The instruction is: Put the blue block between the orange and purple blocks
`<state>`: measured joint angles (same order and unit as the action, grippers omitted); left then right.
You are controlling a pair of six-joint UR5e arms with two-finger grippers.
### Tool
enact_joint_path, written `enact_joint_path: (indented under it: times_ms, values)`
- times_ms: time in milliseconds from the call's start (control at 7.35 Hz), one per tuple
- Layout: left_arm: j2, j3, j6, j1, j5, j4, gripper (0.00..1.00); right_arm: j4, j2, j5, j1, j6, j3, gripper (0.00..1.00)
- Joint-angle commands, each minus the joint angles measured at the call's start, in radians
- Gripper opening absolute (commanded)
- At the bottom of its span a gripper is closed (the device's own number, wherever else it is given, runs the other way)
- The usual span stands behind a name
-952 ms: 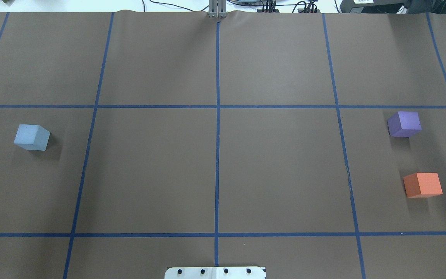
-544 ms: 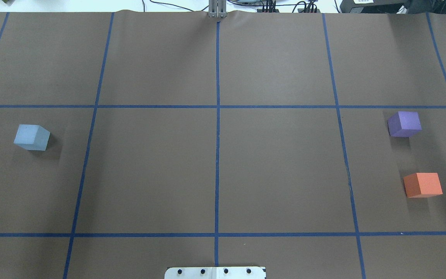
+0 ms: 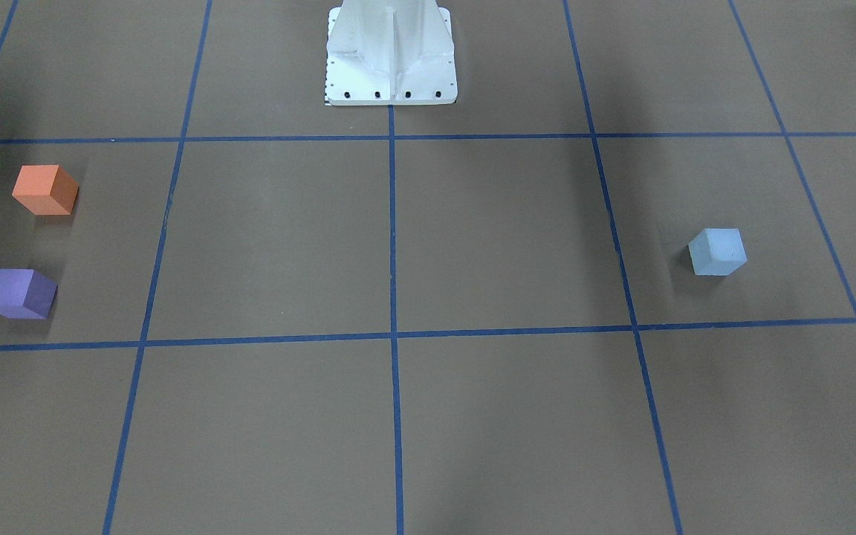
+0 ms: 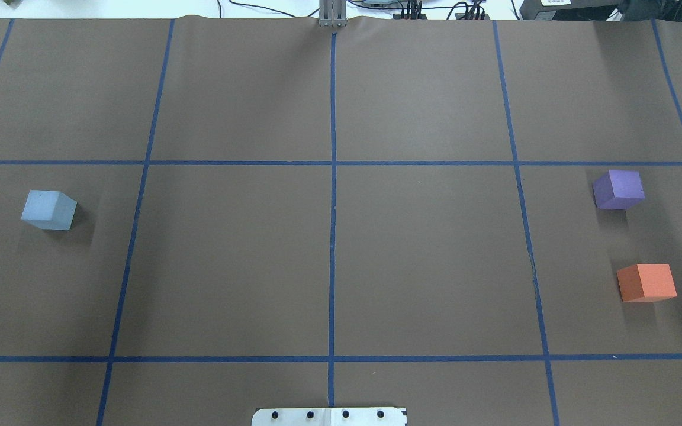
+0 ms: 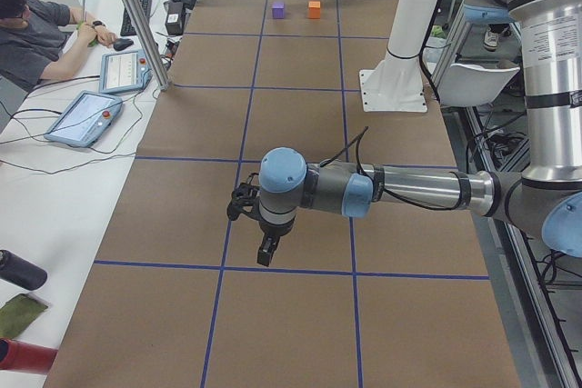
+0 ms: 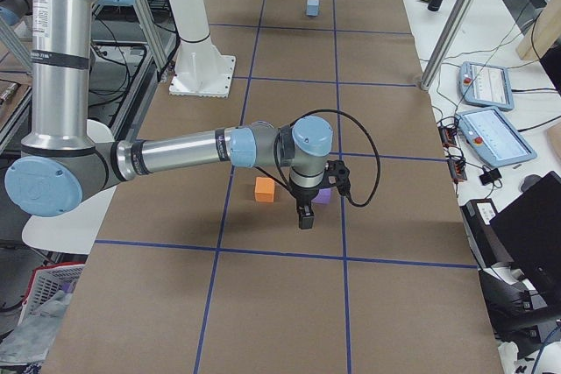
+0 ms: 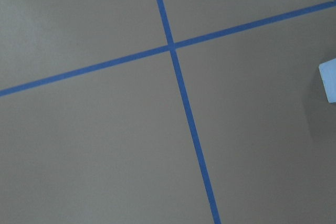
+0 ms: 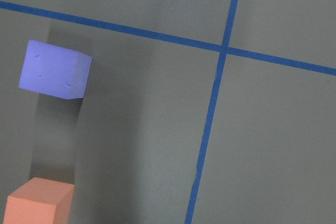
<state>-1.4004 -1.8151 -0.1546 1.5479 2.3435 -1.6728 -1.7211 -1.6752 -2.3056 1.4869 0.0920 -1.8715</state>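
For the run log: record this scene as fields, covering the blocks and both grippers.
blue block: robot's left side, alone, not held
purple block: right side, farther from base
orange block: right side, nearer base, apart from purple
left gripper: above table, open or shut unclear
right gripper: above table near purple and orange, open or shut unclear

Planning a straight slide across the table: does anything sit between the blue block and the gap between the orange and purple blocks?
Nothing visible does. Between the blue block and the gap separating the purple block from the orange block lies only brown paper crossed by blue tape lines.
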Motion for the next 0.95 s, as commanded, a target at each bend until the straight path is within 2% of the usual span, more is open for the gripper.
enact_joint_path:
  times_ms: [0,136,272,408,680,816]
  values:
    - [-0.087,0.089,0.193,-0.095,0.039,-0.072,1.00,0.000,0.000,0.000,-0.002,0.000,0.000,1.00]
    - [-0.130,0.165,0.279,-0.121,0.037,-0.172,1.00,0.000,0.000,0.000,-0.002,0.000,0.002,1.00]
    - [-0.141,0.187,0.326,-0.161,0.039,-0.286,1.00,0.000,0.000,0.000,-0.002,0.000,0.000,1.00]
    - [-0.162,0.189,0.442,-0.272,0.042,-0.313,1.00,0.000,0.000,0.000,-0.005,0.000,0.000,1.00]
    - [-0.224,0.188,0.719,-0.392,0.024,-0.346,1.00,0.000,0.000,0.000,-0.005,-0.002,0.000,1.00]
    - [-0.226,0.185,0.806,-0.443,-0.053,-0.367,1.00,0.000,0.000,0.000,-0.005,-0.002,0.000,1.00]
